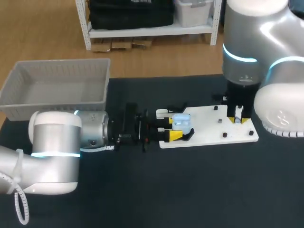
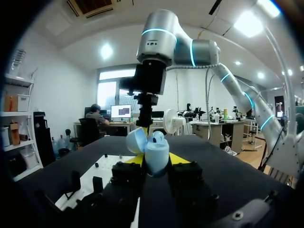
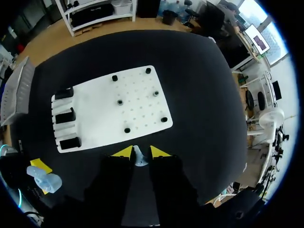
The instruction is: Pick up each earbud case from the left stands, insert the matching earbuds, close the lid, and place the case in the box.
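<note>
Our left arm comes in from the lower left of the head view and lies across the black table [image 1: 190, 190]. The left gripper [image 1: 172, 128] is in the middle of the frame and is clamped on the light blue earbud case [image 1: 182, 122], one yellow tip on each side of it. In this view the case shows over the left end of the white board [image 1: 204, 132]. In the left wrist view the case stands upright between the fingers, and its lid [image 2: 136, 139] is open and tilted back. We cannot tell what is inside the case.

Our right arm comes down from the upper right of the head view. The right gripper [image 1: 236, 119] points down over the right part of the board. In the right wrist view a small pale earbud [image 3: 138, 156] sits between its two yellow tips, and both tips appear to touch it, so the fingers are closed on it with only a narrow gap.

The same view shows three black stands [image 3: 66, 115] in a row at one end of the board, and some small dark pegs [image 3: 120, 101] on the rest of it.

The grey box [image 1: 28, 110] is at the upper left of the head view, well apart from both grippers.
</note>
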